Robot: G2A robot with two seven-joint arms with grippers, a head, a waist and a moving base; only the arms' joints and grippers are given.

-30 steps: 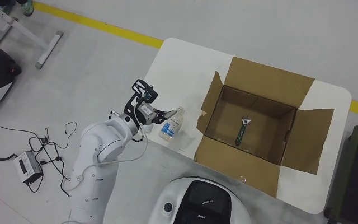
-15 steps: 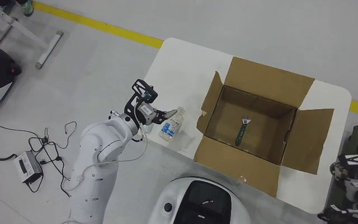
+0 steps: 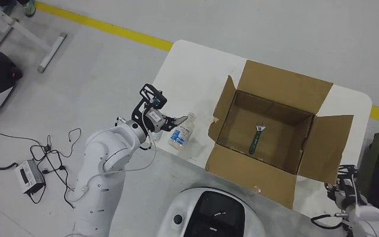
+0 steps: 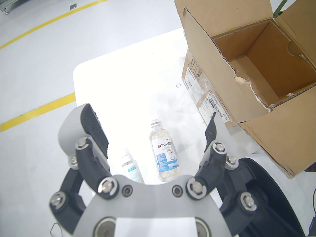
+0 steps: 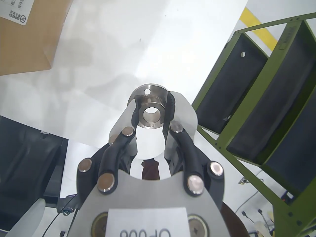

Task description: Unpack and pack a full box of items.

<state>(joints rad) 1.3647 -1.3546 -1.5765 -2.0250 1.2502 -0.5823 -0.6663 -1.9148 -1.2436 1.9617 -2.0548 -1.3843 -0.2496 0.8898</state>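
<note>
An open cardboard box [image 3: 266, 89] [image 4: 246, 75] stands on the white table [image 3: 189, 71], with a dark green wrench [image 3: 256, 137] lying on its floor. A clear bottle [image 3: 182, 133] [image 4: 164, 154] lies on the table left of the box. Beside it lies a small white bottle [image 4: 130, 167] with a teal label. My left gripper [image 3: 177, 122] [image 4: 150, 118] hangs open just above and short of the clear bottle. My right gripper [image 5: 151, 107] [image 3: 344, 191] is shut on a metal ring [image 5: 151, 110] over the table's near right corner.
A green metal rack [image 5: 259, 112] stands right beside the table's right edge. Box flaps [image 3: 331, 148] spread outward on every side but the left. White tabletop [image 5: 123, 50] lies bare between the box and the rack. Cables and a small device [image 3: 29, 175] lie on the floor at the left.
The right arm has come into the top view at the lower right and moved in toward the table's corner. The left arm and the bottles have not moved.
</note>
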